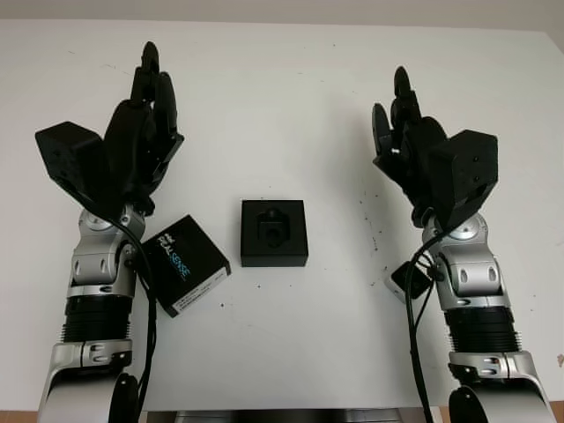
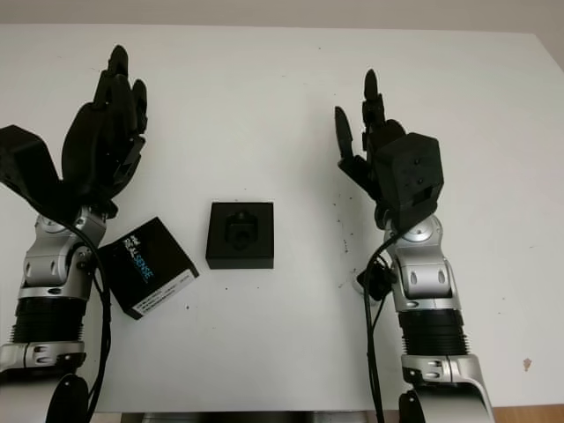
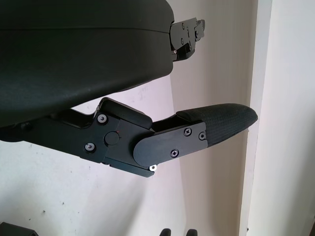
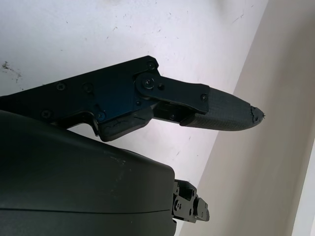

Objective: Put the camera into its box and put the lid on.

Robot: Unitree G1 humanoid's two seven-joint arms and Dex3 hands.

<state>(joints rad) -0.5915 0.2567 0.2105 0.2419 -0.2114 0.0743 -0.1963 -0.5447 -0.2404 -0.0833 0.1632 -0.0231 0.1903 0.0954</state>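
We find the open box [image 1: 274, 232] at the table's [image 1: 291, 79] centre, its lid [image 1: 184, 263] just beside it. Left hand [image 1: 141, 132] and right hand [image 1: 407, 141] hover apart, both open, holding nothing.

A white counter [image 1: 291, 79] spans nearly the whole head view, lit evenly, its surface matte with small dark specks and scuffs. Beyond its far edge runs a pale beige wall [image 1: 352, 11]. At the near edge a strip of brown floor [image 2: 529, 414] shows at the right corner. The wrist views show the same beige wall meeting the white top.
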